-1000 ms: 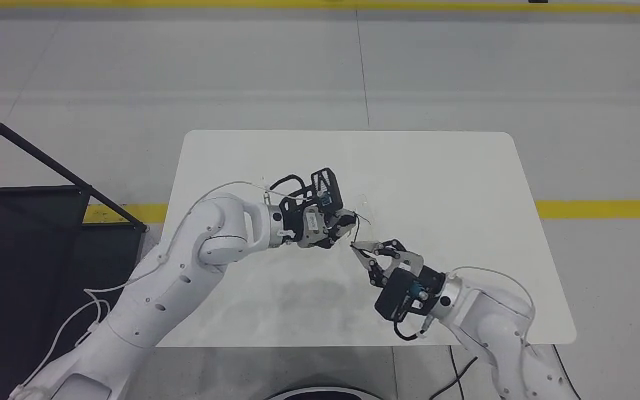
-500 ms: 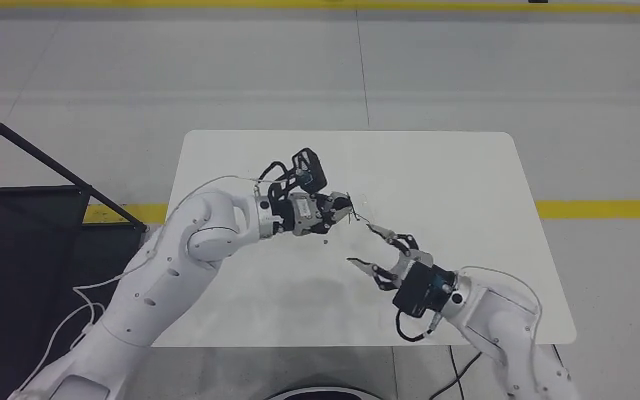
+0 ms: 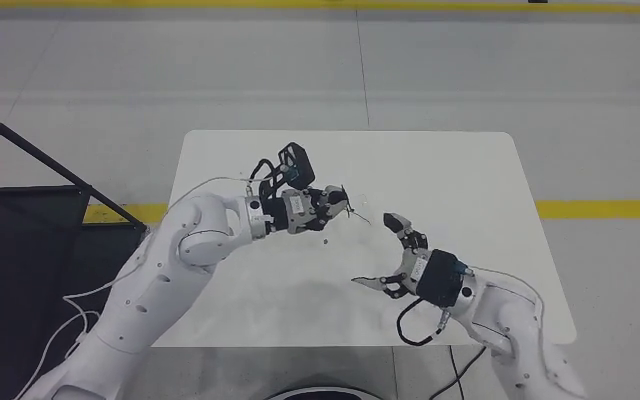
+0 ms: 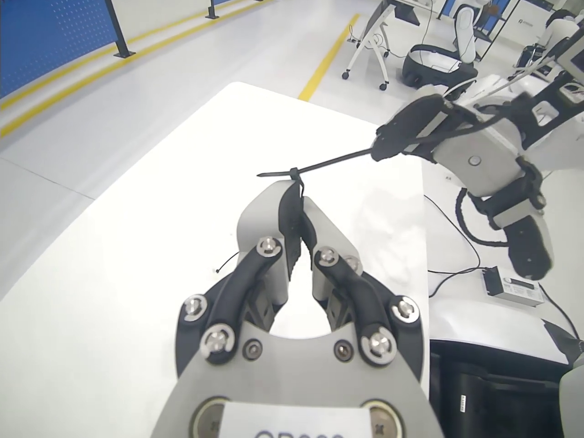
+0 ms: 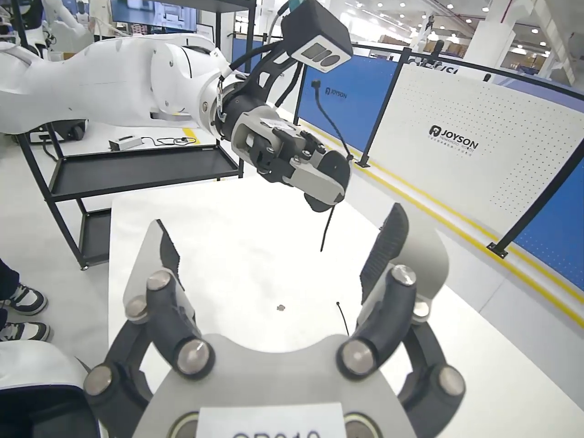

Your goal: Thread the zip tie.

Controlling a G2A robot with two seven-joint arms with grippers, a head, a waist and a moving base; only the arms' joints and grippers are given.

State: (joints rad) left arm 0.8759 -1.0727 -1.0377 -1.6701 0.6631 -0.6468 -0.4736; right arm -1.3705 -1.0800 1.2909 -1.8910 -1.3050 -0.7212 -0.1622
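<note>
A thin black zip tie [image 4: 319, 165] is pinched in my shut left gripper [image 4: 295, 193] above the white table [image 3: 450, 170]. Its small head sits just past the fingertips, with a strand running across it. The long end points at one finger [image 4: 406, 132] of my right gripper; I cannot tell if they touch. In the right wrist view the zip tie [image 5: 331, 122] rises from the left gripper [image 5: 331, 189] and a short end hangs below. My right gripper [image 5: 278, 225] is wide open and holds nothing. From above, the left gripper [image 3: 338, 200] is left of the right gripper [image 3: 385, 252].
A second thin black tie [image 5: 342, 319] lies loose on the table close to my right gripper, with a small dark speck [image 5: 280, 307] beside it. A black shelf cart [image 5: 137, 170] stands off the table's left side. The table's right half has free room.
My right gripper has opened wide and drawn back toward the near right, away from the tie. The left gripper has moved toward the far left with the zip tie still in it.
</note>
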